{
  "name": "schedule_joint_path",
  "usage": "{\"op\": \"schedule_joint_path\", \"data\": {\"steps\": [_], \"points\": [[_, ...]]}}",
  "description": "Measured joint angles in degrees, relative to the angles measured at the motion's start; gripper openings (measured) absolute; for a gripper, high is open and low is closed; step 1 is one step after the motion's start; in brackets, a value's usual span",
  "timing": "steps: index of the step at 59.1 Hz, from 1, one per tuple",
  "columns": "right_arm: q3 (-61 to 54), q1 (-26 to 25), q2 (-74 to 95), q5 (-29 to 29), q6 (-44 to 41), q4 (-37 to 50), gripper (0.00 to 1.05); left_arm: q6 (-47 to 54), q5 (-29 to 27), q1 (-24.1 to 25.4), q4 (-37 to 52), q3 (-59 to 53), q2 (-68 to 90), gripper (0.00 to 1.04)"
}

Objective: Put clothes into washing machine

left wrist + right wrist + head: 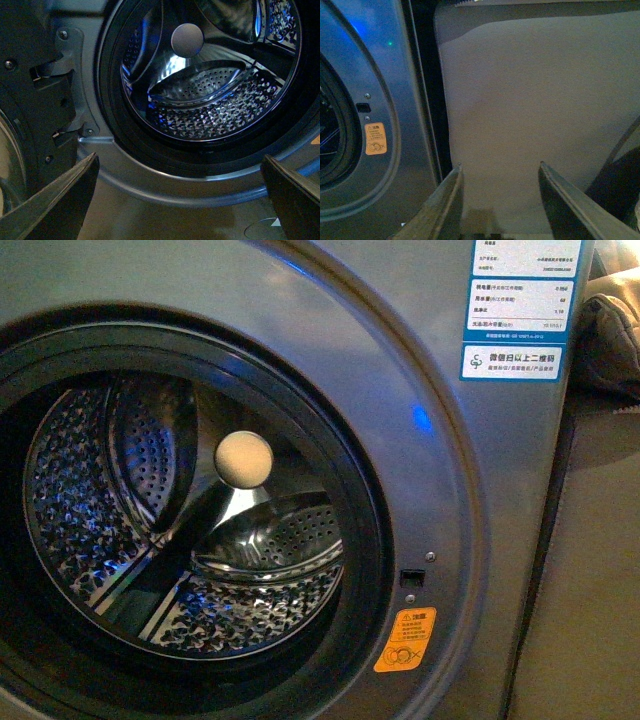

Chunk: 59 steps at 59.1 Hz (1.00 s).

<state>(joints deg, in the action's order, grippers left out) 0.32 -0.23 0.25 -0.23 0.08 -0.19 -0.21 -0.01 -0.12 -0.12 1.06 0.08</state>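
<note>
The grey washing machine [420,360] fills the front view, its round black-rimmed porthole open. The perforated steel drum [120,480] with its cream hub [244,460] shows no cloth inside. The dark navy clothes are not in view. In the left wrist view my left gripper [180,200] is open wide and empty, low in front of the drum's mouth [210,100]. In the right wrist view my right gripper [502,200] is open and empty over a plain beige surface [530,100], beside the machine's front panel [385,75]. Neither arm shows in the front view.
The door hinge bracket [50,75] and part of the opened door [10,165] lie beside the porthole. An orange sticker [405,640] and blue-white labels [518,300] are on the panel. A brown-tan bundle [612,310] sits beyond the machine. An unidentified dark shape [615,185] lies near the right gripper.
</note>
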Motion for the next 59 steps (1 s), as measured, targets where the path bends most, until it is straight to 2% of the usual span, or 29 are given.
{"op": "schedule_joint_path", "data": {"steps": [18, 39, 40, 42, 45, 52, 59], "points": [[0.0, 0.0, 0.0, 0.0, 0.02, 0.0, 0.99, 0.0, 0.0, 0.0, 0.0, 0.0, 0.0, 0.98], [-0.04, -0.04, 0.0, -0.31, 0.04, 0.09, 0.97, 0.0, 0.0, 0.0, 0.0, 0.0, 0.0, 0.98], [-0.13, -0.68, 0.11, -1.49, 0.26, 1.27, 0.97, 0.0, 0.0, 0.0, 0.0, 0.0, 0.0, 0.98], [-0.15, -3.19, 2.23, -10.14, 1.46, 8.13, 0.97, 0.0, 0.0, 0.0, 0.0, 0.0, 0.0, 0.98], [-0.11, -4.39, 5.6, -14.19, 1.97, 15.26, 0.97, 0.0, 0.0, 0.0, 0.0, 0.0, 0.0, 0.98], [0.48, -3.28, 15.96, -12.96, 2.95, 25.09, 0.97, 0.0, 0.0, 0.0, 0.0, 0.0, 0.0, 0.98], [4.48, -3.89, 25.35, -12.96, 4.44, 31.34, 0.97, 0.0, 0.0, 0.0, 0.0, 0.0, 0.0, 0.98]]}}
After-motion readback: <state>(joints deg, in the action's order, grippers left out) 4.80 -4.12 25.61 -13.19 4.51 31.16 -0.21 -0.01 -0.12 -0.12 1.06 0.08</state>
